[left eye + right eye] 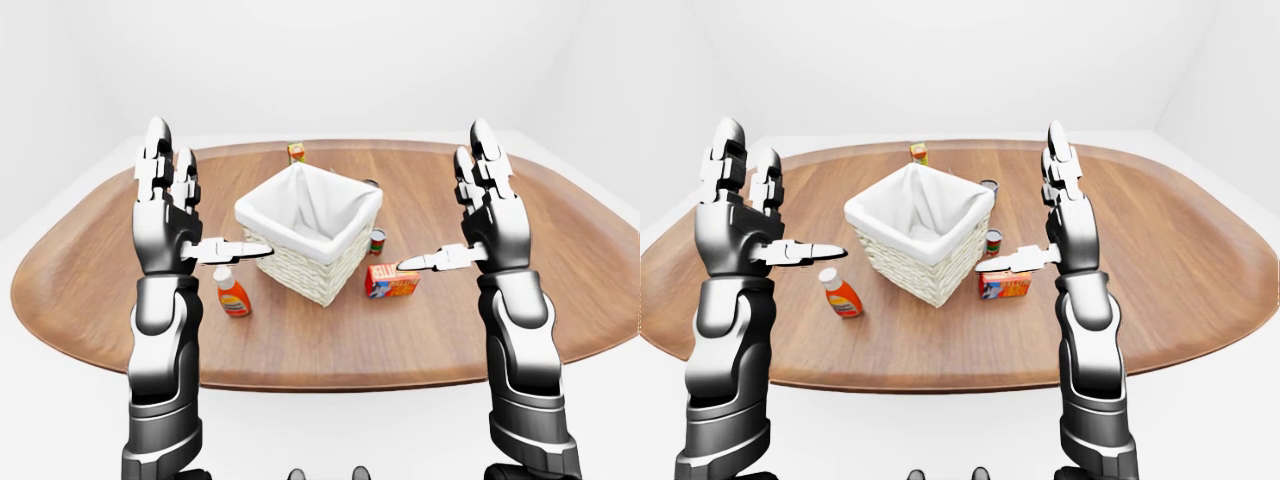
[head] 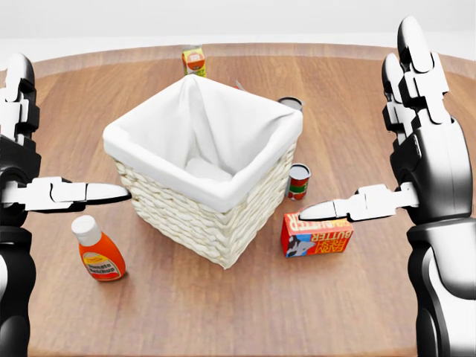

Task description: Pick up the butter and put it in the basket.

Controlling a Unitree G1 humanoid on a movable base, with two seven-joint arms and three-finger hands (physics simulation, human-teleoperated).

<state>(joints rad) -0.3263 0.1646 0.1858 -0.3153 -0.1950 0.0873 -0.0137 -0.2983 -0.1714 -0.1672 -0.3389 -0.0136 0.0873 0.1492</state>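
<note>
The butter (image 2: 316, 234) is a red and orange box with a blue picture, lying on the wooden table (image 2: 223, 312) just right of the basket's near corner. The white-lined wicker basket (image 2: 201, 171) stands in the middle of the head view. My right hand (image 2: 355, 128) is raised above the table, open, fingers pointing up; in the head view its thumb (image 2: 349, 204) crosses just over the butter's top edge. At the left edge my left hand (image 2: 74, 126) is also raised and open, thumb pointing toward the basket. Neither hand holds anything.
A ketchup bottle (image 2: 97, 249) lies left of the basket. A small red can (image 2: 299, 181) stands between basket and butter, a second can (image 2: 290, 104) behind the basket. A small carton (image 2: 193, 59) stands near the table's top edge.
</note>
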